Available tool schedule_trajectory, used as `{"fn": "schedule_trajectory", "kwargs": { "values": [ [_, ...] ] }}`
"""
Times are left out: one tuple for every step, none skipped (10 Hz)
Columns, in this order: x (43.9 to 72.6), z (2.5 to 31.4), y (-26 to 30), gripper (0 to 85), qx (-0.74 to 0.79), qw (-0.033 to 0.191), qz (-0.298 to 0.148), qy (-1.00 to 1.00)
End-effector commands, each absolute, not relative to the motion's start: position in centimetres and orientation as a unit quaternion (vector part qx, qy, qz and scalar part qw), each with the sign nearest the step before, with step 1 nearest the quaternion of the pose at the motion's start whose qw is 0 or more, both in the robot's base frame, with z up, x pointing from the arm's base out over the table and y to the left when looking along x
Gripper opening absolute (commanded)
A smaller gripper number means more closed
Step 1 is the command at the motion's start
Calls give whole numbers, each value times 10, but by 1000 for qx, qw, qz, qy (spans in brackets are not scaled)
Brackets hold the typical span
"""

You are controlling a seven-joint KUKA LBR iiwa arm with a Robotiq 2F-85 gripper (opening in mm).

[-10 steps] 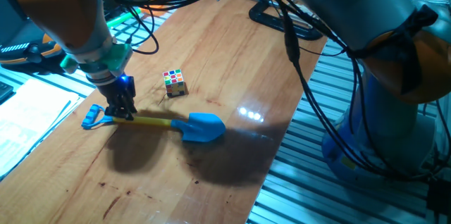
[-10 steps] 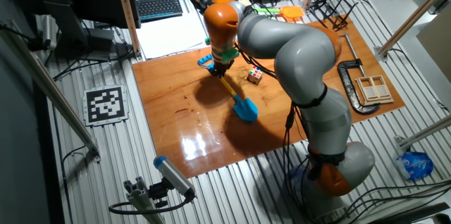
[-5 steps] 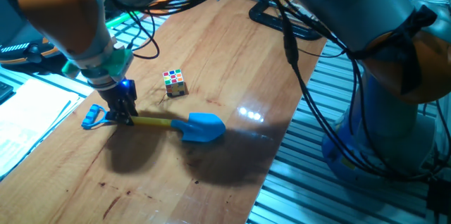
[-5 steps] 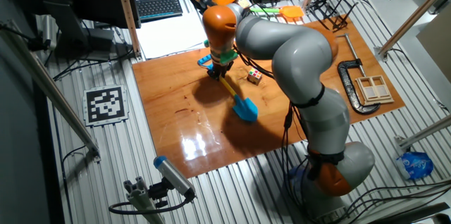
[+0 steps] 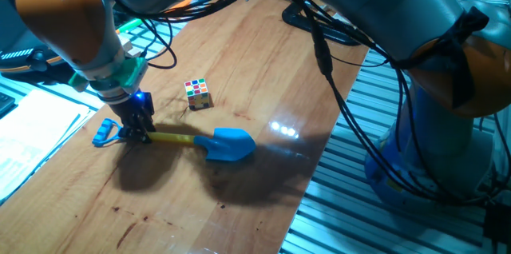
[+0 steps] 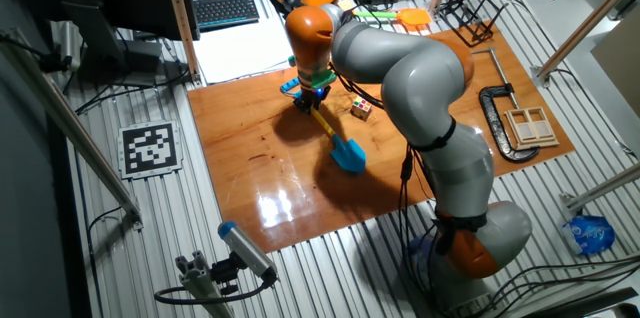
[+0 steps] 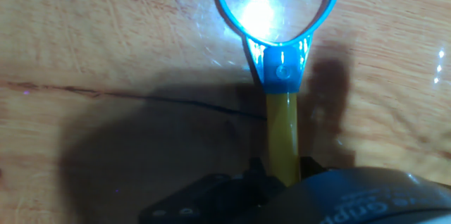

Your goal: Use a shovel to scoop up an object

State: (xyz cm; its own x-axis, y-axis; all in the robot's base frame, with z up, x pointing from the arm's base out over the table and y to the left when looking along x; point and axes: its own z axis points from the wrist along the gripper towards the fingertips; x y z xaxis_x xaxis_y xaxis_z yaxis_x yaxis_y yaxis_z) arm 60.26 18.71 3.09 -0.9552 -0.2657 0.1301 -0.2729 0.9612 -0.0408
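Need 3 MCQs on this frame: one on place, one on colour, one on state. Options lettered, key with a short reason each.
1. Where is the hand on the shovel?
A. on the blade
B. on the yellow shaft near the D-end
C. on the D-end itself

2. What colour is the shovel blade?
A. orange
B. green
C. blue

3. How does the cube sit?
A. on the table, apart from the shovel
B. on the blade
C. in the hand

Key:
1 B: the hand view shows the yellow shaft running between the fingers, with the D-end just beyond them.
2 C: both fixed views show a bright blue blade.
3 A: one fixed view shows bare wood between cube and shovel.
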Motion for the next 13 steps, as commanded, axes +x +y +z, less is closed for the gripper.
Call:
{"fn": "schedule_trajectory", "kwargs": {
  "values": [
    [603, 30, 187, 340, 136, 62, 29, -988],
    [603, 30, 188, 170, 138, 64, 27, -988],
    [603, 31, 187, 0, 138, 66, 22, -988],
    [603, 31, 187, 0, 139, 69, 21, -988],
    [603, 31, 187, 0, 140, 69, 21, -988],
    [602, 34, 187, 0, 140, 66, 25, -988],
    [603, 38, 187, 0, 138, 66, 25, -988],
    [602, 40, 186, 0, 138, 61, 26, -988],
    [602, 43, 186, 0, 139, 52, 26, -989],
    [603, 46, 186, 0, 139, 45, 22, -989],
    [605, 50, 184, 0, 141, 42, 22, -989],
    [608, 56, 182, 0, 143, 42, 25, -989],
    [610, 61, 179, 0, 146, 38, 30, -988]
  ]
}}
